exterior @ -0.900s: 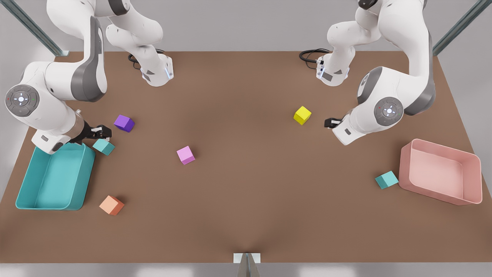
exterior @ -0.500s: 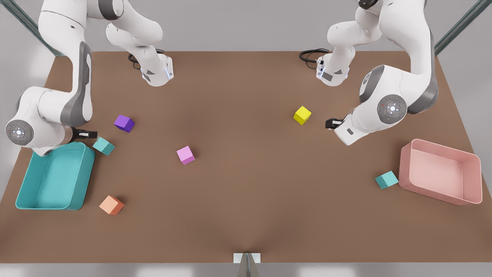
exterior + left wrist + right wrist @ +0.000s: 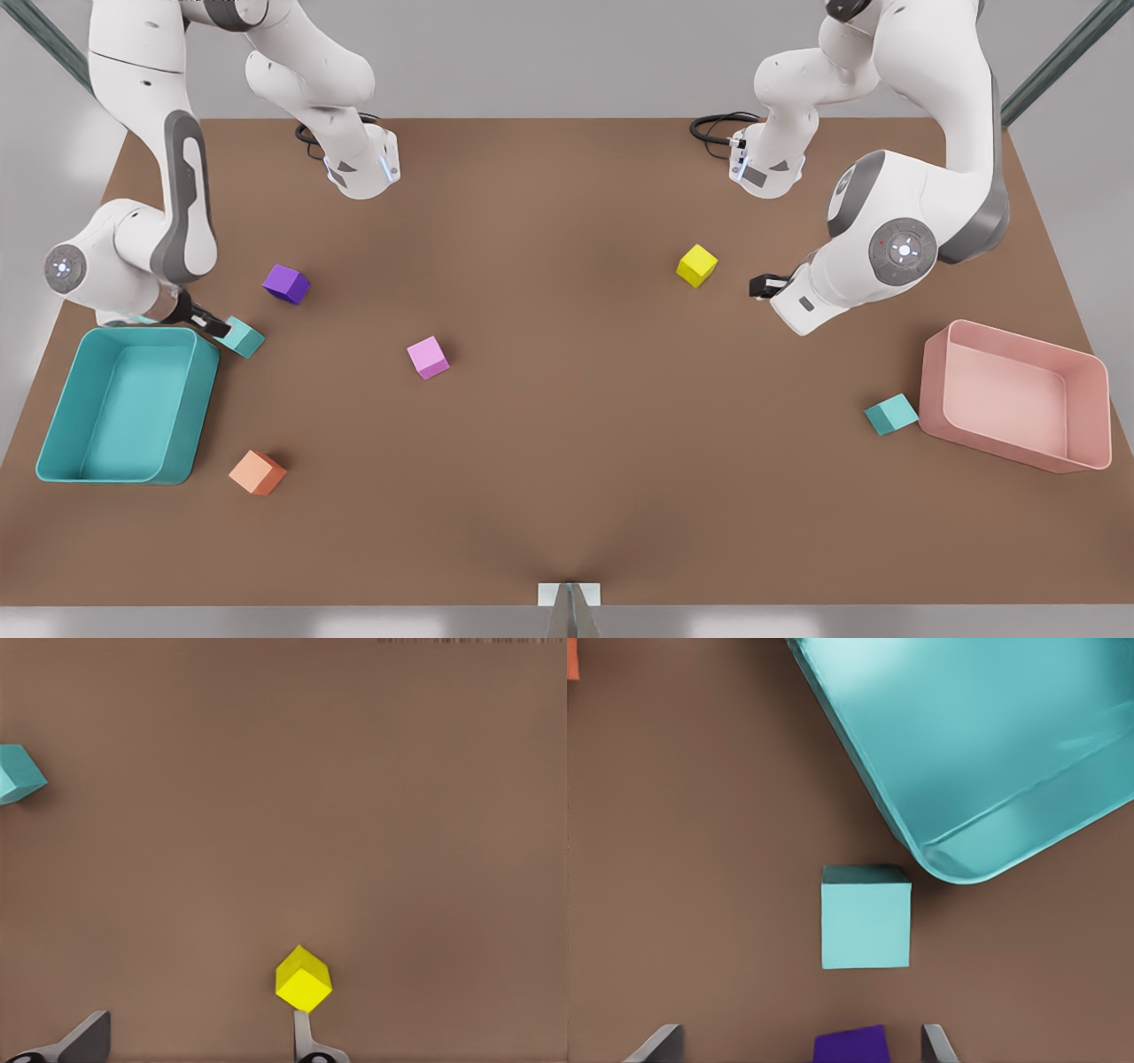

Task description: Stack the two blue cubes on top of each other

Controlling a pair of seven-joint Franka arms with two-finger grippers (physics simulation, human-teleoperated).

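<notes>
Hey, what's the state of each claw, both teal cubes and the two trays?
Teal cube by teal tray: on table, ungripped.
Teal cube by pink tray: on table, unstacked.
Right claw: open, at the first cube.
Left claw: open, waiting by the yellow cube.
Teal tray: upright.
Pink tray: upright.

Brown table (image 3: 567,461) — grey wall (image 3: 549,53) behind, metal struts (image 3: 1054,62)

The right gripper (image 3: 213,325) has its jaws spread above a teal cube (image 3: 866,927), bare table (image 3: 567,443) on both flanks of the cube. Just beside the cube stands the teal tray (image 3: 992,753) corner; a purple cube (image 3: 850,1045) lies clear of the fingertips. The left gripper (image 3: 758,284) has a yellow cube (image 3: 303,978) close ahead, in line with one fingertip, with open table beyond.
</notes>
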